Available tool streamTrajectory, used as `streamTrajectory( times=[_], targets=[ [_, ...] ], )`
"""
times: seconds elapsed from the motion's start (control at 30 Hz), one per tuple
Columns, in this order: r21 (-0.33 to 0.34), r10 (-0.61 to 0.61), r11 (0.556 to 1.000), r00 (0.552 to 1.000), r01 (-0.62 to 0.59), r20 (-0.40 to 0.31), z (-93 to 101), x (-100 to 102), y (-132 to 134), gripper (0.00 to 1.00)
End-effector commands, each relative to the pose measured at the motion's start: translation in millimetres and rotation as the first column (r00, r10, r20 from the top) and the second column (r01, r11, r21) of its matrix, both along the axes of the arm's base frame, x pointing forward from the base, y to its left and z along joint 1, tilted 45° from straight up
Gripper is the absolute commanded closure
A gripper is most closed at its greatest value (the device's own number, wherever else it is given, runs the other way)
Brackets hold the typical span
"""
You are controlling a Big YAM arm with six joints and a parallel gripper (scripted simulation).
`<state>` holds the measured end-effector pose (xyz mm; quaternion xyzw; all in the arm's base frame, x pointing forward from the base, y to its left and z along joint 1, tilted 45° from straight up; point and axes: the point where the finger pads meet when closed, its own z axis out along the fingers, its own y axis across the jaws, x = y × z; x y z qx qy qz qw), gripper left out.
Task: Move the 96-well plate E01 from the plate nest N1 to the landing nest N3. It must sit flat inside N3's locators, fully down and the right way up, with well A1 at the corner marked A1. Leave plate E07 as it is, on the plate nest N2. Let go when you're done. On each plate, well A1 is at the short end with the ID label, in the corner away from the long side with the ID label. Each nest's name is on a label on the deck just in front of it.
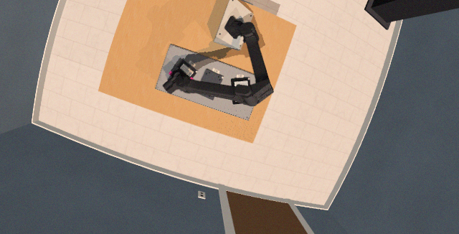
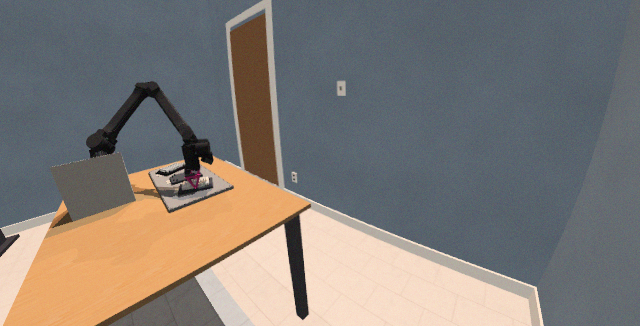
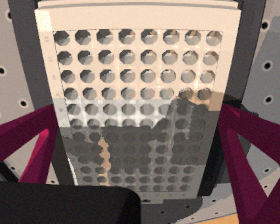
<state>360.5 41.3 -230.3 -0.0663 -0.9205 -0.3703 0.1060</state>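
My gripper (image 3: 137, 113) is open and hangs straight over the plate, with a magenta finger outside each long side and not touching it. In the top view the gripper (image 1: 180, 74) covers part of E01 (image 1: 187, 69). The empty dark landing nest N3 (image 1: 212, 77) is in the middle of the deck. Plate E07 (image 1: 240, 82) sits on nest N2 at the right end, partly under my elbow.
A tilted grey panel (image 2: 92, 186) stands by the arm base (image 1: 234, 27) behind the deck. The deck lies on an orange table (image 2: 150, 236); its front edge is just beyond N1. My forearm stretches low over N3.
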Motion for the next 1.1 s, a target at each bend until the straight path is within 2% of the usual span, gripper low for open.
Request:
streamTrajectory(
  times=[0.0,0.2,0.23,1.07],
  targets=[
    [-0.004,-0.015,1.000,1.000,0.015,0.024,4.0,11.7,-6.1,0.00],
    [-0.004,-0.015,1.000,1.000,0.015,0.024,4.0,11.7,-6.1,0.00],
    [-0.004,-0.015,1.000,1.000,0.015,0.024,4.0,11.7,-6.1,1.00],
    [-0.004,-0.015,1.000,1.000,0.015,0.024,4.0,11.7,-6.1,1.00]
  ],
)
